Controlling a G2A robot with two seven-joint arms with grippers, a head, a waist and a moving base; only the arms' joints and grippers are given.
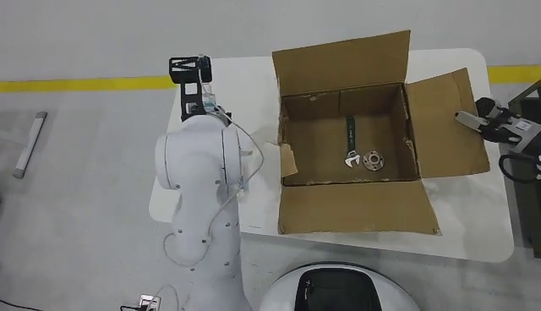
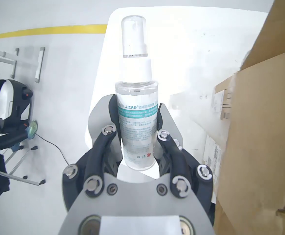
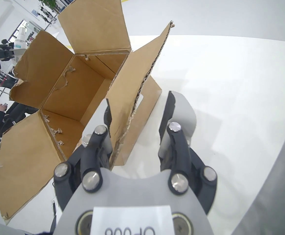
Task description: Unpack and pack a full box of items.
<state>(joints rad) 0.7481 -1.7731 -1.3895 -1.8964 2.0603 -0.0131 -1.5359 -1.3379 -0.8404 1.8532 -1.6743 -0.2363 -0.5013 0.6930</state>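
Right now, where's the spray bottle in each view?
Top: spray bottle by the table's far corner, left of the box.
Left wrist: spray bottle centre, clamped in the left gripper.
Right wrist: spray bottle small, far off beyond the box's flaps.
Shared landmark: the open cardboard box.

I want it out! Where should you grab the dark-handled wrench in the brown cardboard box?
Probably mid-handle on the dark-handled wrench, from straight above: it lies flat on the brown cardboard box floor, walls block the sides, and a round metal ring lies beside its head.
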